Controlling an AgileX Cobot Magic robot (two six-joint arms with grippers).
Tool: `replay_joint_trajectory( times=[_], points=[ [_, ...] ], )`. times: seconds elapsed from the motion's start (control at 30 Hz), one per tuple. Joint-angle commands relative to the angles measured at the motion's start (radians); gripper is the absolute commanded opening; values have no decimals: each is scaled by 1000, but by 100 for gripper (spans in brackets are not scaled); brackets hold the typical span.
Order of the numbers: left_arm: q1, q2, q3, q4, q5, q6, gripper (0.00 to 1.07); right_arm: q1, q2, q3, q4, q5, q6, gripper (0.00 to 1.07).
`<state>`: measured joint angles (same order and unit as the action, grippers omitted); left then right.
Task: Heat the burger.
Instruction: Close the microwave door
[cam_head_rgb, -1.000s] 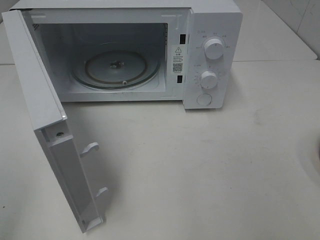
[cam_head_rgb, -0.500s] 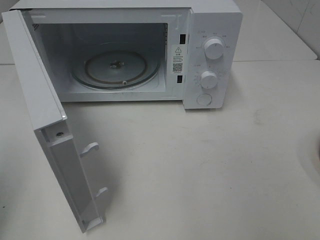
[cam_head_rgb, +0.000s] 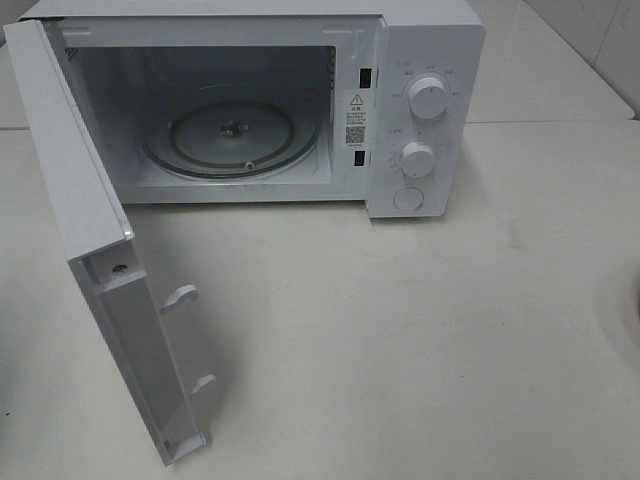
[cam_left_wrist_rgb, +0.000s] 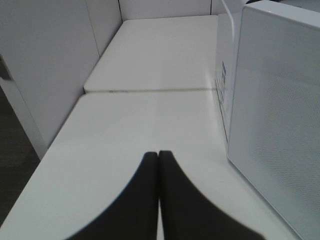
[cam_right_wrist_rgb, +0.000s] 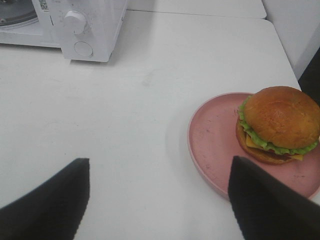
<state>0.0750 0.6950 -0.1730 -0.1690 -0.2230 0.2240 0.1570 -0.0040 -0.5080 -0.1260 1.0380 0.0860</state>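
The burger (cam_right_wrist_rgb: 277, 122), with a golden-brown bun and a green lettuce frill, sits on a round pink plate (cam_right_wrist_rgb: 212, 137) on the white table. It shows only in the right wrist view. My right gripper (cam_right_wrist_rgb: 159, 161) hovers open just short of the plate, nothing between its dark fingers (cam_right_wrist_rgb: 50, 200). The white microwave (cam_head_rgb: 420, 110) stands at the back with its door (cam_head_rgb: 90, 230) swung wide open and its glass turntable (cam_head_rgb: 235, 135) bare. My left gripper (cam_left_wrist_rgb: 158, 155) is shut on nothing, low over the table beside the door's outer face (cam_left_wrist_rgb: 275, 125). Neither gripper shows in the exterior view.
Two knobs (cam_head_rgb: 428, 97) and a round button (cam_head_rgb: 408, 198) are on the microwave's right panel. The open door juts toward the front left. A seam (cam_left_wrist_rgb: 150, 91) joins two tabletops; a white wall (cam_left_wrist_rgb: 45, 65) borders the left side.
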Motion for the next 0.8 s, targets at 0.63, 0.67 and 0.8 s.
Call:
replay_joint_trajectory(
  times=[0.63, 0.67, 0.8],
  points=[
    [-6, 423, -10, 737, -522, -488, 0, -5, -27, 3, -1, -6, -3, 76],
    [-6, 446, -10, 790, -571, -519, 0, -5, -27, 3, -1, -6, -3, 76],
    [-6, 479, -10, 839, -621, -552, 0, -5, -27, 3, -1, -6, -3, 76]
  ],
)
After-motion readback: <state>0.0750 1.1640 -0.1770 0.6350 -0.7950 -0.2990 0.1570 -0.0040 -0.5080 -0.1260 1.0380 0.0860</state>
